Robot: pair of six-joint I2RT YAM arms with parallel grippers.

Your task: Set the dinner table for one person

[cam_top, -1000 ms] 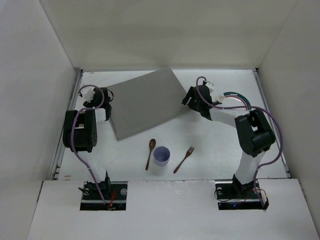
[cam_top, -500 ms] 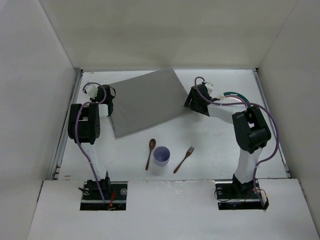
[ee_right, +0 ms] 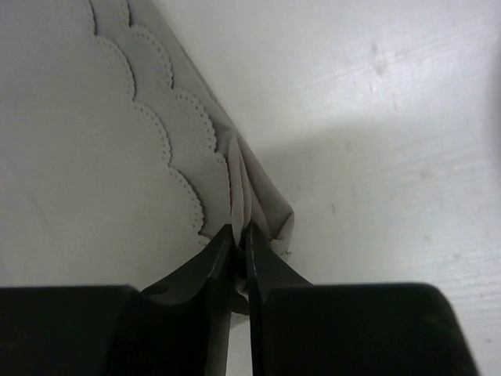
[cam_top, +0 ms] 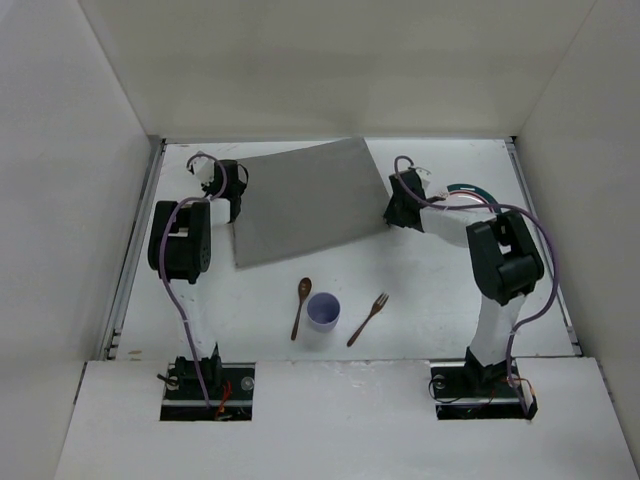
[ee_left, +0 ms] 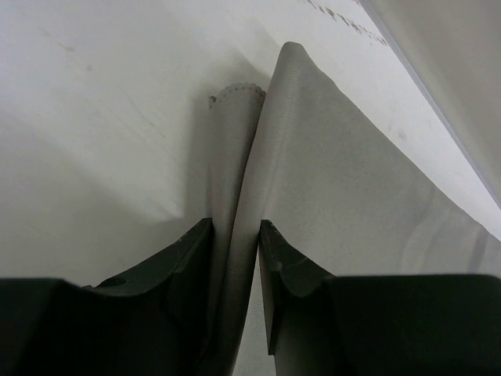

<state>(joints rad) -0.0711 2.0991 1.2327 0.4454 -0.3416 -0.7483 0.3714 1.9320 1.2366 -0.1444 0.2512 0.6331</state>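
You have nothing readable here: no word, number, label or brand mark can be made out in any of the three views. The nearest thing to print is a row of small dark specks [ee_left: 344, 19] on the dinner table [ee_left: 102, 102], at the top of the left wrist view, too blurred to tell as letters. The dotted scallops [ee_right: 168, 125] along the edge of the grey cloth mat [cam_top: 305, 205] are a border pattern, not writing.
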